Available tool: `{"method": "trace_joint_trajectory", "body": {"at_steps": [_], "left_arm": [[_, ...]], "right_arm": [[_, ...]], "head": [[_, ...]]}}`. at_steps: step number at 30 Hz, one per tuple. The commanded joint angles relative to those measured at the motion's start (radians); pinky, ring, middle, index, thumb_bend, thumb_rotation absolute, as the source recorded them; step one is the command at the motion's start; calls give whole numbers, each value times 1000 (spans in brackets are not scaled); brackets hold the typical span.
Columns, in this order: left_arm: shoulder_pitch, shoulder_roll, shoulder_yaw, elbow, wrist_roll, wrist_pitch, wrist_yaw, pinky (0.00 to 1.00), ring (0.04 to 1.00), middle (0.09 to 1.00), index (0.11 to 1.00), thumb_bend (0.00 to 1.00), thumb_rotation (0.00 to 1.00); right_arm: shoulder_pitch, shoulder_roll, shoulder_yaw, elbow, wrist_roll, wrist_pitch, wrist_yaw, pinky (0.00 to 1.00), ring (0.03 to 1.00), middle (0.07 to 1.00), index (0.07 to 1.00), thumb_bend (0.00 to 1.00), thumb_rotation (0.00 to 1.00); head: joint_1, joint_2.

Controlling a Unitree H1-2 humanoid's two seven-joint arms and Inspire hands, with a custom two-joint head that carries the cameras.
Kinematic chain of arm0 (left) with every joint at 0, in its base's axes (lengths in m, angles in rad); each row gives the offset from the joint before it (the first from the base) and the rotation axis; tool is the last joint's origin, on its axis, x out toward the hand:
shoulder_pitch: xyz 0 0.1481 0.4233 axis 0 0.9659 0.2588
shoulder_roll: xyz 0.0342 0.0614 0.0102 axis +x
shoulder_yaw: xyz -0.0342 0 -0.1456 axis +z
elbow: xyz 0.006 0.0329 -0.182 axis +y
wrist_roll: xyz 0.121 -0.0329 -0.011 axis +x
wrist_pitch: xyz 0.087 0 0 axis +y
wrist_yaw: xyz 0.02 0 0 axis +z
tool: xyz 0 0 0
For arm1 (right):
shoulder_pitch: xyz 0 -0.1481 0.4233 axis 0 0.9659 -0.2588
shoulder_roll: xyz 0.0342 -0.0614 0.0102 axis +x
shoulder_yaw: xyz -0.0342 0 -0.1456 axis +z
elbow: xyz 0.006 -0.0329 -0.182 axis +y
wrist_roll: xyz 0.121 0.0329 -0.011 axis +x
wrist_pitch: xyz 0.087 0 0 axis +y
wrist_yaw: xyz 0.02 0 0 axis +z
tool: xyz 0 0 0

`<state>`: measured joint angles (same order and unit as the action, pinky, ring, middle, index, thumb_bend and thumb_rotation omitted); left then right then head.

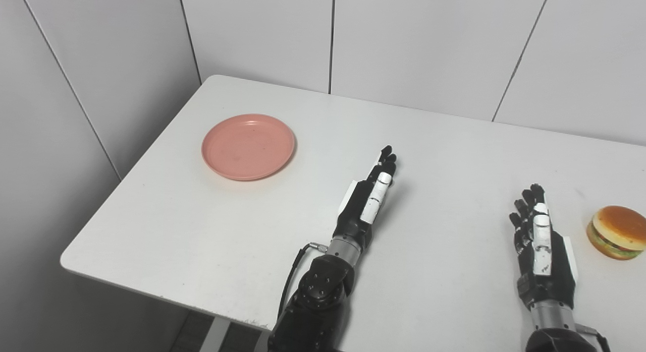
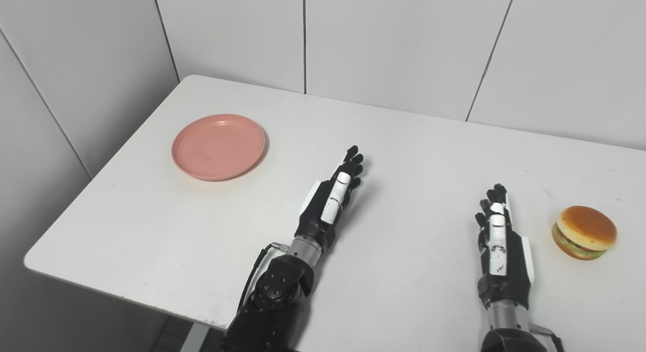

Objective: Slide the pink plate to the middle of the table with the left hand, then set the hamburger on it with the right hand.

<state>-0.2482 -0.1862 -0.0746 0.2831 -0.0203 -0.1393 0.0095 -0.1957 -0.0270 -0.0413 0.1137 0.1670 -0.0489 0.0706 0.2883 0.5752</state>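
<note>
White tabletop [image 1: 429,155]: both the left hand [image 1: 366,195] and the right hand [image 1: 540,236] lie empty with fingers extended, so the left must first reach the round pink plastic plate [image 1: 248,146], with the toy hamburger [image 1: 616,232] waiting.

You have a round, shallow pink plastic plate [image 1: 248,147] lying flat and upright on the white table's [image 1: 212,226] far left part, near its left edge, with nothing on it. Your toy hamburger [image 1: 616,232], a glossy tan bun over green lettuce and a dark patty, sits upright at the table's right side, slightly tilted toward you. The two lie well apart.
</note>
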Motion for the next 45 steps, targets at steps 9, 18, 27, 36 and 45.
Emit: {"method": "trace_joint_trajectory", "body": {"at_steps": [9,18,27,36,45], "left_arm": [[-23,17,69,-188,-75,95,5,1000,1000,1000,1000,795,1000],[-101,55,167,-271,-80,169,79,794,829,832,822,868,1000],[-193,159,270,-221,-125,101,90,639,697,708,695,844,1000],[-274,280,377,-131,-146,94,138,584,632,646,634,872,1000],[-330,417,469,34,-188,70,141,611,644,647,644,836,1000]], "right_arm": [[-4,7,-2,12,2,-53,17,1000,1000,1000,1000,628,916],[-7,13,7,16,-19,-59,12,1000,1000,1000,1000,615,942],[-10,15,10,14,-9,-51,21,1000,1000,1000,1000,605,930],[-5,21,16,3,-18,-42,14,1000,1000,1000,1000,603,940],[0,17,19,-16,-23,-20,17,1000,1000,1000,1000,572,936]], "head": [[3,3],[4,-3],[5,-11],[3,-14],[2,-15]]}}
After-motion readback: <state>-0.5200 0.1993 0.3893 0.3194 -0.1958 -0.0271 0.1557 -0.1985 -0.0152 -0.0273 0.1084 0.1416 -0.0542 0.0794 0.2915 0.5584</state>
